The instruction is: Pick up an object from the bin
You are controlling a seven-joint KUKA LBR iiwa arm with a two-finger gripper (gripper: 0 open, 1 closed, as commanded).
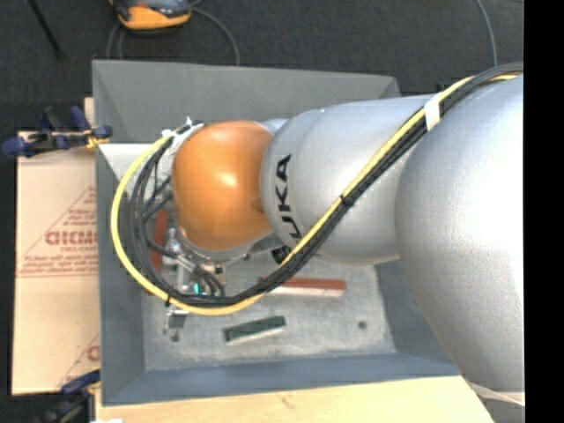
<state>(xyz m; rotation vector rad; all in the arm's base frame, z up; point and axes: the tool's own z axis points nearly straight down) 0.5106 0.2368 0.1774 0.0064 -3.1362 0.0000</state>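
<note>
**Robot arm low in a grey bin, on pale wood and cardboard**

A grey metal bin (242, 77) with sloping walls sits on pale wood and cardboard, with a dark floor (291, 25) beyond. Its bottom is a pale grey, faintly speckled sheet.

A thick silver arm (370, 192) reaches in from the right and covers most of the far half of the bin. At its wrist is a rounded orange cover (220, 192), with yellow and black cables (123, 236) looping round its left side.

Under the cover, the gripper (187, 282) hangs low over the near-left part of the bin's bottom. Whether the claw is spread or pressed together cannot be told, and nothing can be seen in its grasp.

Nearest to it is a small grey piece (174, 322), just on its near side. A flat dark green strip (256, 329) lies to the right of that, near the front wall. A long red bar (308, 286) lies beyond the strip, partly under the arm. A red shape (162, 233) shows behind the cables, to the far left of the gripper.

On the floor beyond the bin lies an orange and black device (150, 3) with thin black leads trailing from it.
</note>
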